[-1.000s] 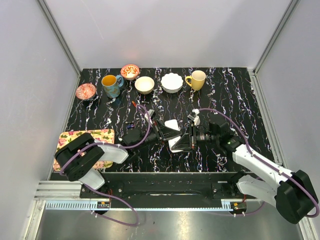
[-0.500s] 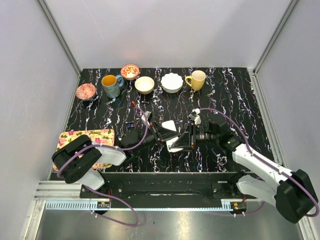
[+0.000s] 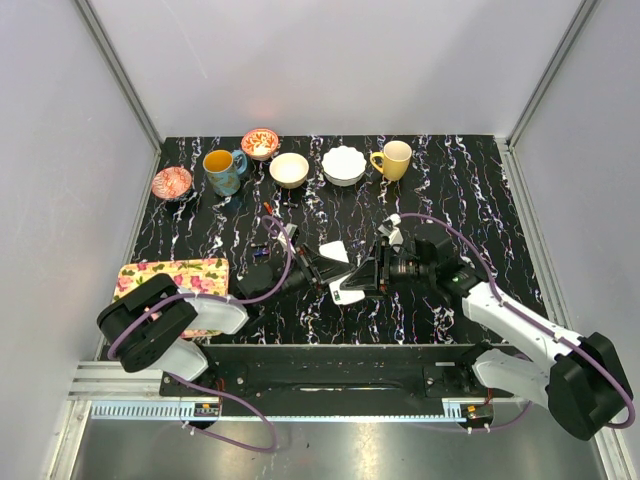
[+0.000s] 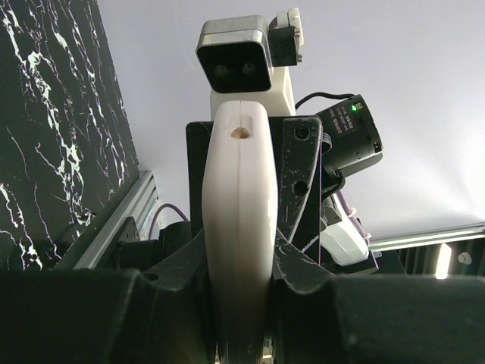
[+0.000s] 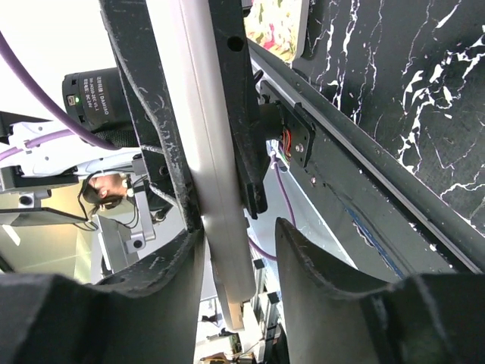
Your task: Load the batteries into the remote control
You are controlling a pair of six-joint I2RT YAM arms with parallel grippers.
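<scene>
The left gripper [image 4: 242, 262] is closed tight on the remote control [image 4: 239, 205], which stands edge-on between its fingers. The right gripper [image 5: 231, 262] is opening around the same slab from the opposite side, so the two sets of black fingers overlap along the white edge. Neither grip carries anything else.

In the overhead view the joined pair, with the remote raised above the table [image 3: 470, 190], has drifted a little to the left over the last second. The right arm has stretched further out and the left has drawn in. The white faces that show have also turned and narrowed. I judge that the arms are still turning the remote between them to reach the battery bay, and that no loading has begun.

I cannot make out the batteries with any certainty; a tiny dark bit [image 3: 258, 251] lies left of the grippers, too small to name.

By count: two arms, two grippers, one remote. Along the far edge stand two cups, a blue one [image 3: 222, 170] and a yellow one [image 3: 394, 159], and four bowls: two red patterned [image 3: 172, 182] [image 3: 260, 143], one cream [image 3: 289, 170] and one white scalloped [image 3: 343, 165]. One flowered cloth [image 3: 185, 270] lies at the left.
</scene>
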